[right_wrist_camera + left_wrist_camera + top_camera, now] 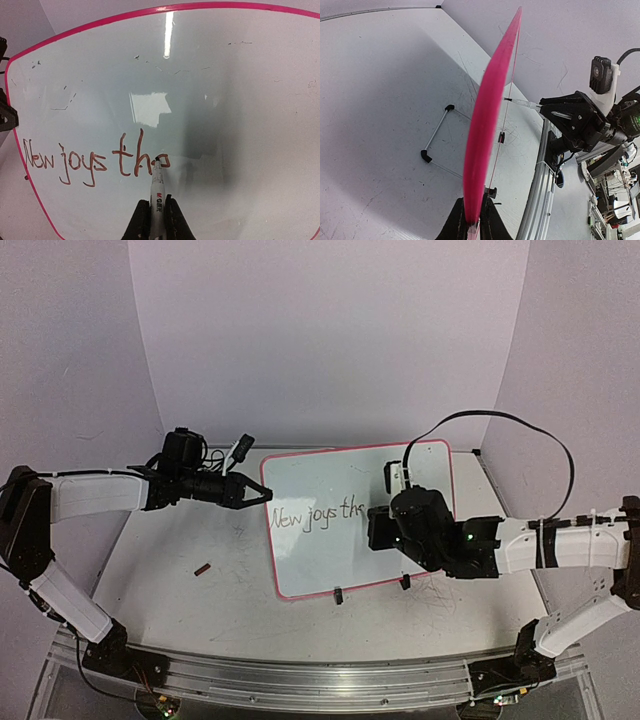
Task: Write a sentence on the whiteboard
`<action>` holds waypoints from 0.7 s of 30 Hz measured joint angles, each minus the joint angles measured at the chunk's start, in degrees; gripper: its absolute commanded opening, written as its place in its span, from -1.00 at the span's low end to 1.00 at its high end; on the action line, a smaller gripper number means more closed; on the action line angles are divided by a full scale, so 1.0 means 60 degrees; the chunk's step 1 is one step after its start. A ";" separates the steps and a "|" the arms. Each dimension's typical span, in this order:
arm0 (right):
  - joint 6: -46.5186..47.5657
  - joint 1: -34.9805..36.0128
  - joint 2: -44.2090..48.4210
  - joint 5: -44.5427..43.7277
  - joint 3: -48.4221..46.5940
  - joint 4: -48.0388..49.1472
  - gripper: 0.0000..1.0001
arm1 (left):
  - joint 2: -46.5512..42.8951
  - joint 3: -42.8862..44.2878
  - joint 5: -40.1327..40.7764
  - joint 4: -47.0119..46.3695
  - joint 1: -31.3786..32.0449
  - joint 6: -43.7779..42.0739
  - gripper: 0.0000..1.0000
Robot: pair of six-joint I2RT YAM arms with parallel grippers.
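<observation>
The whiteboard (pixel 330 480) stands tilted on the table, white with a pink rim. My left gripper (pixel 262 496) is shut on its left edge; in the left wrist view the rim (pixel 487 110) runs edge-on up from the shut jaws (pixel 473 220). My right gripper (pixel 380 523) is shut on a white marker (pixel 157 195) whose tip touches the board. The sentence (pixel 95 160) reads "New joys the", with the tip on the last letter. It also shows in the top view (pixel 318 515).
A small dark red cap (pixel 203 567) lies on the table left of the board. Black clips (pixel 339 594) sit on the board's lower rim. A wire stand (pixel 437 135) is behind the board. The rail (pixel 300 675) runs along the near edge.
</observation>
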State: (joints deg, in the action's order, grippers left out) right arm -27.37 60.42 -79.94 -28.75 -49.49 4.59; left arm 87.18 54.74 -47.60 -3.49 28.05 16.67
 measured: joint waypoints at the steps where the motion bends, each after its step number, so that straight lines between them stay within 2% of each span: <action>1: -0.0014 0.0000 0.0000 0.0021 0.0007 0.0001 -1.00 | 0.0000 0.0000 0.0001 0.0000 0.0000 0.0000 -0.83; 21: -0.0277 0.0019 0.0171 -0.0060 0.0109 -0.0548 -1.00 | 0.0000 0.0000 0.0005 0.0004 0.0004 0.0000 -0.83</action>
State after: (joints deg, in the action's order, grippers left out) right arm -29.04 60.54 -78.91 -29.11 -48.84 1.31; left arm 87.18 54.74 -47.57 -3.46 28.08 16.67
